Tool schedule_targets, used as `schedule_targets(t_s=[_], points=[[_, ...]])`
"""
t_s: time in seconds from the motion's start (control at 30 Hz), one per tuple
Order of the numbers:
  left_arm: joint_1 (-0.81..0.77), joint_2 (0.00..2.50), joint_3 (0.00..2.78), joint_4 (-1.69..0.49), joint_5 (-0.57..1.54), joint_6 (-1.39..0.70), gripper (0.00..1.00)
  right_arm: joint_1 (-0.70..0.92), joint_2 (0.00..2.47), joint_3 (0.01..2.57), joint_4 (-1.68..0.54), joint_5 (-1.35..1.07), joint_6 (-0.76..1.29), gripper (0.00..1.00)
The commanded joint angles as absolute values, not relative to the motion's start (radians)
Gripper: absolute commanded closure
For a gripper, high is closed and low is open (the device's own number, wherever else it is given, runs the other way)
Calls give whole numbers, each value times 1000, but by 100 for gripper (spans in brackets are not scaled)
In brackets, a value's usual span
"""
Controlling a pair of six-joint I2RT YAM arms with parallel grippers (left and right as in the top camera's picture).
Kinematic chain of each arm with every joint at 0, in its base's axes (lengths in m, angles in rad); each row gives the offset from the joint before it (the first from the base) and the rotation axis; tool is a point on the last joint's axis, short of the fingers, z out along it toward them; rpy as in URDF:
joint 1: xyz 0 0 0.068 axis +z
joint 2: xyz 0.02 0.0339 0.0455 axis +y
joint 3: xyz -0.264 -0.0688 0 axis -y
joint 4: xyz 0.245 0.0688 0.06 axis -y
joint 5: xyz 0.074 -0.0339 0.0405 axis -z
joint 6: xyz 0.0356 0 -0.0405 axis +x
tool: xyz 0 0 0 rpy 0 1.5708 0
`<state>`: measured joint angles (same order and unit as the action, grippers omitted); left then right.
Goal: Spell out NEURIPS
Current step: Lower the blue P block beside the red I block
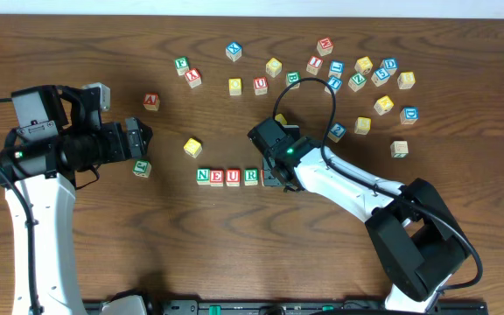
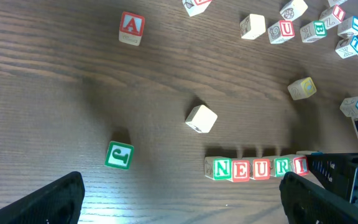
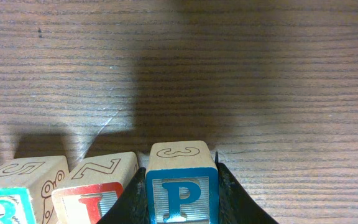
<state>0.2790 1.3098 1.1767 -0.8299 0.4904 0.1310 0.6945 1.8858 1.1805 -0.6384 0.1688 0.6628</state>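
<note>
A row of cubes reads N [image 1: 203, 176], E [image 1: 218, 177], U [image 1: 234, 177], R [image 1: 250, 176] at the table's middle front. In the left wrist view the red I [image 2: 300, 165] closes that row. My right gripper [image 3: 180, 179] is shut on the blue P cube [image 3: 182, 196], which stands on the table right beside the I [image 3: 92, 196]. From overhead the right gripper [image 1: 274, 178] covers both the I and the P. My left gripper [image 1: 138, 138] hangs open and empty to the left, its fingers [image 2: 42, 199] wide apart above bare wood.
Many loose letter cubes lie scattered along the back right [image 1: 357, 74]. A yellow cube [image 1: 192, 147] and a green cube [image 1: 142, 168] lie between the left gripper and the row. The right arm's base [image 1: 414, 245] stands front right.
</note>
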Motion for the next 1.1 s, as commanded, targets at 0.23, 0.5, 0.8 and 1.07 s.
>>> schedule_targets(t_s=[0.23,0.5,0.8,1.07], points=[[283,1306,1197,-830,485,126,1,701,1914,1174,-639,162,680,76],[283,1306,1197,-830,485,126,1,701,1914,1174,-639,162,680,69],[283,1306,1197,-830,485,126,1,701,1914,1174,-639,162,680,68],[283,1306,1197,-830,485,126,1,701,1913,1177,-641,162,680,68]])
